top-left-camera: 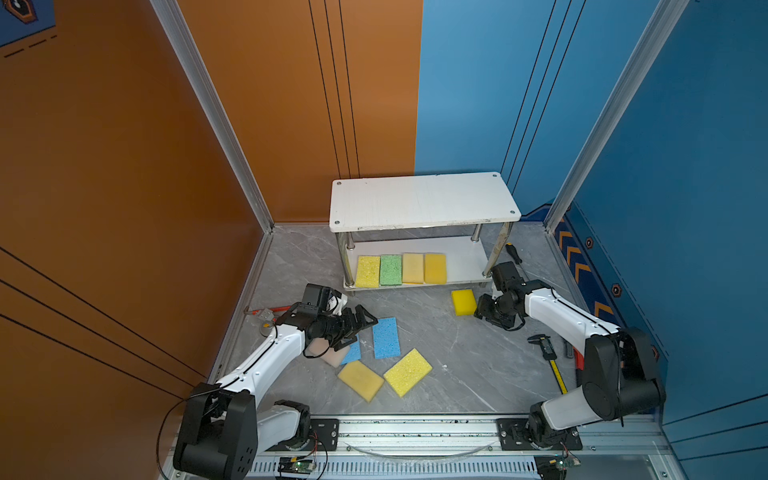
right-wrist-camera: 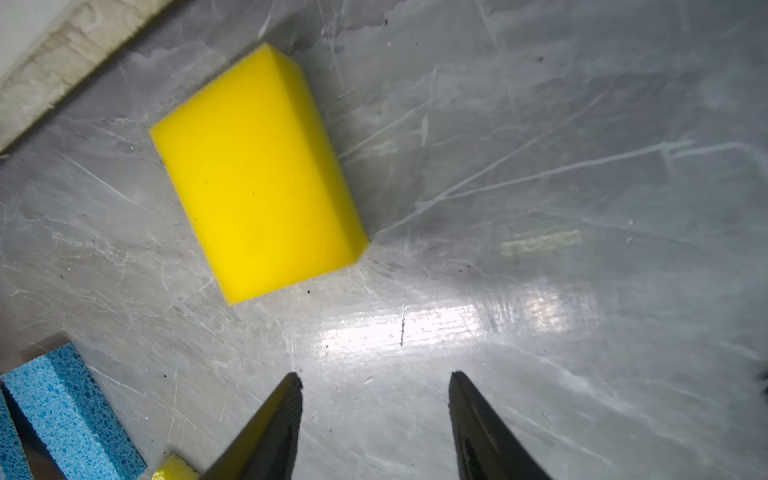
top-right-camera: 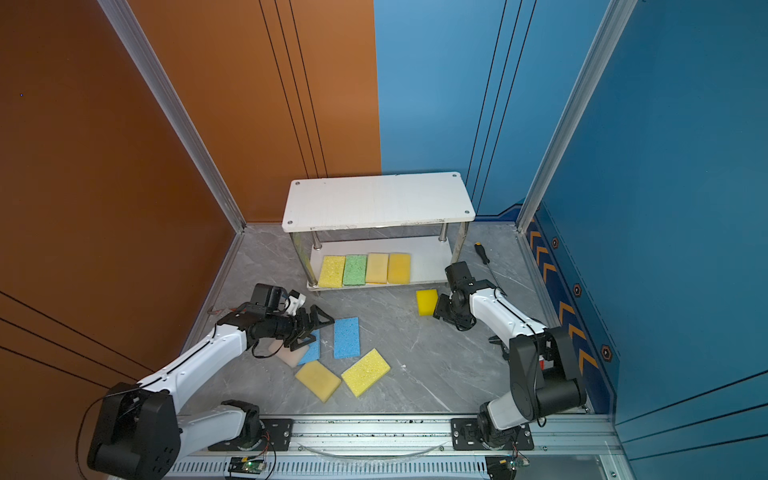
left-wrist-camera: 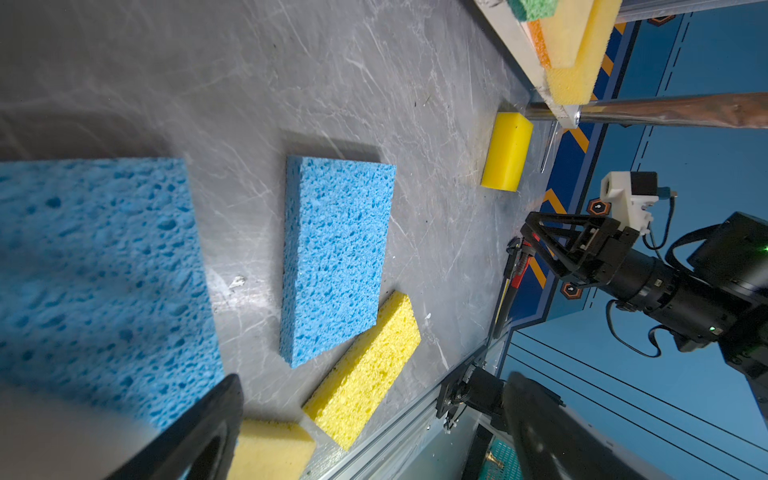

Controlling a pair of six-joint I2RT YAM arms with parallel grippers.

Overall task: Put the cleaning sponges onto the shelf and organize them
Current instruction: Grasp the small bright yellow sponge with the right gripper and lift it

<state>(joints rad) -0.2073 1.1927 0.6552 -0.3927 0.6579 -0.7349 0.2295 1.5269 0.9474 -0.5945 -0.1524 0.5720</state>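
The right jaws stand apart, gripping nothing, with the bright yellow sponge [right-wrist-camera: 257, 174] flat on the table [right-wrist-camera: 540, 166] just ahead of their tips and off to one side, while the left jaws gape wide above a blue sponge [left-wrist-camera: 104, 282], and beyond both a row of four sponges [top-left-camera: 401, 270] lines the lower board of the shelf [top-left-camera: 424, 199].

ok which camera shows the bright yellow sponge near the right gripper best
The right wrist view: the bright yellow sponge fills much of it, top and side faces clear, lying flat on the table. Both top views show it small beside the right gripper. The left wrist view shows it distant.
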